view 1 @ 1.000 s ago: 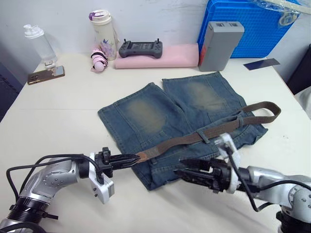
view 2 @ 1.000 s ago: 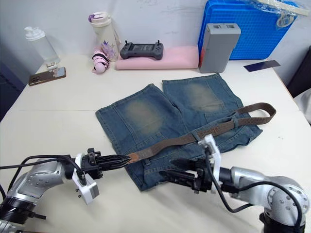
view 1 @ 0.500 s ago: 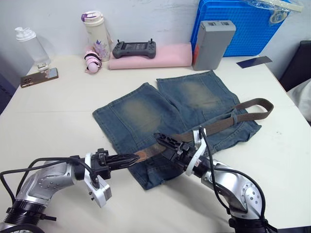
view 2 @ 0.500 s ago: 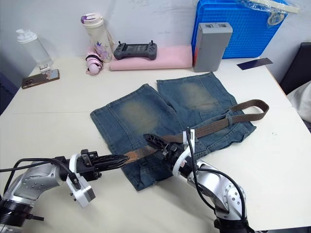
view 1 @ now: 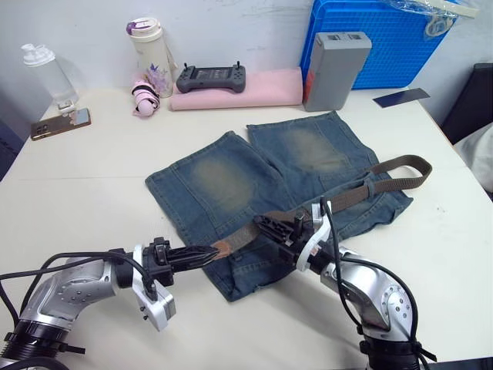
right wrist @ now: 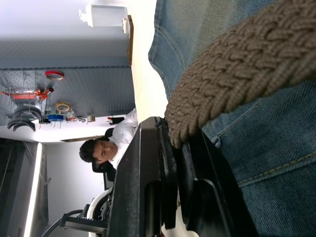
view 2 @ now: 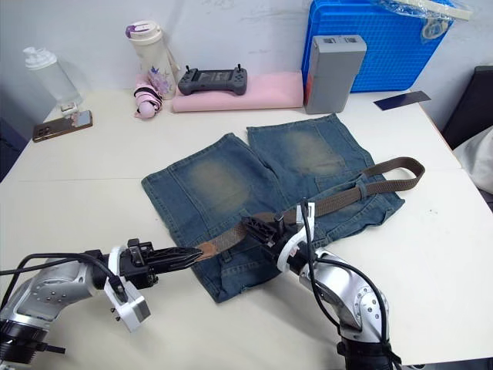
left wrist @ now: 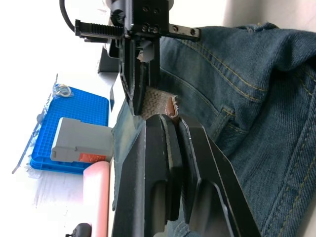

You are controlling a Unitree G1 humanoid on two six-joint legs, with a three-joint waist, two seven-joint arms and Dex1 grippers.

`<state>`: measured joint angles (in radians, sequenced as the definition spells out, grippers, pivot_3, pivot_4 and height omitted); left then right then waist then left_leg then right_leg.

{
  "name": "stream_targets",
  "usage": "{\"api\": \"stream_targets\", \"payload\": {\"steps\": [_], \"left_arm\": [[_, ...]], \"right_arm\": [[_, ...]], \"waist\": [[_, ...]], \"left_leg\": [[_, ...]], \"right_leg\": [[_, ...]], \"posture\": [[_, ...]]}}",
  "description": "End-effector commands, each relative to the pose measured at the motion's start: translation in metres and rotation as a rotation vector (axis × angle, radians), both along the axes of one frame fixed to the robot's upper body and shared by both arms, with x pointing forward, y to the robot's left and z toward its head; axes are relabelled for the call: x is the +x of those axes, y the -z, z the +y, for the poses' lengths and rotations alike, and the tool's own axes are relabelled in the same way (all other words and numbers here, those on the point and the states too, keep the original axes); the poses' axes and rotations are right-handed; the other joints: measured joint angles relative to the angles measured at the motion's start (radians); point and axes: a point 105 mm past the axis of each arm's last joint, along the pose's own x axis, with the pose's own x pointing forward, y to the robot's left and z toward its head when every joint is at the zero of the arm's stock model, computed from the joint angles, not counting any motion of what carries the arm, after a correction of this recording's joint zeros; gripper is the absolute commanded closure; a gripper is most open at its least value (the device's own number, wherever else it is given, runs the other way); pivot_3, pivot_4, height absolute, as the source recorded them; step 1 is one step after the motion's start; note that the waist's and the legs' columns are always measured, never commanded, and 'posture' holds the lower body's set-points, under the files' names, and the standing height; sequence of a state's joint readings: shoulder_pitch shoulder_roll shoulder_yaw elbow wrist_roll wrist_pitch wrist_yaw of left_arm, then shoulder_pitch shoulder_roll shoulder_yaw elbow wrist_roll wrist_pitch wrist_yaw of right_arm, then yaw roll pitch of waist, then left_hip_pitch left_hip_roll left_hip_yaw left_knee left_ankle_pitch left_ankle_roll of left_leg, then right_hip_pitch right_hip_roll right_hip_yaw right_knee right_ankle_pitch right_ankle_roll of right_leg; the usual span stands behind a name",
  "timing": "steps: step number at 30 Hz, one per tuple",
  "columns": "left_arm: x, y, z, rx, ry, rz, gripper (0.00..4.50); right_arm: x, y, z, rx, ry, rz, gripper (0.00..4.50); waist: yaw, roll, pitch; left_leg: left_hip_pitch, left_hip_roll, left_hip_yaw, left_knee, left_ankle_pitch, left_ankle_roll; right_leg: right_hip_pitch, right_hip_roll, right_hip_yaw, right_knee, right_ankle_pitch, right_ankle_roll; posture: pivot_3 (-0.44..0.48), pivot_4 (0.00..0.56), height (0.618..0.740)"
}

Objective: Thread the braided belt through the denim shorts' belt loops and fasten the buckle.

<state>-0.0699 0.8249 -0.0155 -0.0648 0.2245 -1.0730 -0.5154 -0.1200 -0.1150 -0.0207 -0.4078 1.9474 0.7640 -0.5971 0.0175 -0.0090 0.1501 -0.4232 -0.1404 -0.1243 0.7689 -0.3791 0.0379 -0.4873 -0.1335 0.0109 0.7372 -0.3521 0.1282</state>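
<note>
Faded blue-grey denim shorts (view 1: 254,181) lay flat on the white table (view 1: 85,185) — dark brown braided belt (view 1: 350,196) ran across the waistband. Left gripper (view 1: 206,253) clamped its tan leather tip (view 1: 223,247); right gripper (view 1: 266,223) clenched on the weave mid-strap.

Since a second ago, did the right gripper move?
Yes. The right gripper moved across and slightly down over the denim shorts and is now shut on the braided belt.
</note>
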Motion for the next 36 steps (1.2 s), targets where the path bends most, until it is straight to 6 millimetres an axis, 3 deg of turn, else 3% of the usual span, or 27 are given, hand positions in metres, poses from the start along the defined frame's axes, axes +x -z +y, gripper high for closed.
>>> {"api": "stream_targets", "payload": {"steps": [1,4,8,11,12,17,32,36], "left_arm": [[0.006,-0.004,0.001,-0.008,-0.037,-0.005,4.50],[0.011,-0.007,0.002,-0.063,-0.080,0.075,3.42],[0.016,0.007,0.016,-0.094,-0.205,0.294,1.62],[0.011,0.016,0.028,-0.153,-0.265,0.474,0.26],[0.006,0.020,0.031,-0.163,-0.273,0.534,0.07],[-0.005,0.020,0.029,-0.204,-0.262,0.672,0.07],[-0.004,0.012,0.027,-0.128,-0.246,0.615,0.07],[-0.004,0.014,0.031,-0.042,-0.236,0.523,0.07]], "right_arm": [[-0.001,-0.011,0.000,0.031,-0.008,-0.039,4.46],[0.003,-0.017,-0.006,0.051,0.024,-0.056,4.50],[0.014,-0.025,-0.033,0.019,0.108,-0.124,4.50],[0.017,-0.023,-0.046,-0.043,0.154,-0.161,4.50],[0.017,-0.022,-0.048,-0.064,0.169,-0.176,4.50],[0.013,-0.015,-0.040,-0.120,0.175,-0.192,4.50],[0.005,0.001,-0.001,-0.202,0.076,-0.211,4.50],[0.002,0.015,0.019,-0.233,0.013,-0.177,4.50]], "waist": [[-0.001,0.000,0.000],[-0.001,0.000,0.000],[-0.008,0.000,0.000],[-0.016,0.000,0.000],[-0.018,0.000,0.000],[-0.019,0.001,0.001],[-0.018,0.001,0.001],[-0.019,0.001,0.000]], "left_leg": [[0.000,0.000,0.000,0.000,0.000,0.000],[0.000,0.000,0.000,0.000,0.000,0.000],[0.000,0.000,0.000,0.000,0.000,0.000],[0.000,0.000,0.000,0.000,-0.001,0.001],[0.000,0.000,0.000,0.000,-0.001,0.001],[0.000,0.000,0.000,0.000,-0.001,0.000],[0.000,0.000,0.000,0.000,0.000,-0.001],[0.000,0.000,0.000,0.000,0.000,-0.001]], "right_leg": [[0.000,0.000,0.000,0.000,0.000,0.000],[0.000,0.000,0.000,0.000,0.000,0.000],[0.000,0.000,0.000,0.001,0.000,0.000],[-0.001,0.000,0.000,0.001,0.000,0.000],[-0.001,0.000,0.000,0.001,0.000,0.000],[-0.001,0.000,0.001,0.000,0.000,-0.001],[-0.001,0.000,0.001,0.000,0.000,-0.001],[-0.001,0.000,0.001,0.000,-0.001,-0.001]], "posture": [[0.000,0.150,0.661],[0.000,0.150,0.661],[0.000,0.150,0.661],[0.000,0.150,0.661],[0.000,0.150,0.661],[0.000,0.150,0.661],[0.000,0.150,0.661],[0.000,0.150,0.661]]}}
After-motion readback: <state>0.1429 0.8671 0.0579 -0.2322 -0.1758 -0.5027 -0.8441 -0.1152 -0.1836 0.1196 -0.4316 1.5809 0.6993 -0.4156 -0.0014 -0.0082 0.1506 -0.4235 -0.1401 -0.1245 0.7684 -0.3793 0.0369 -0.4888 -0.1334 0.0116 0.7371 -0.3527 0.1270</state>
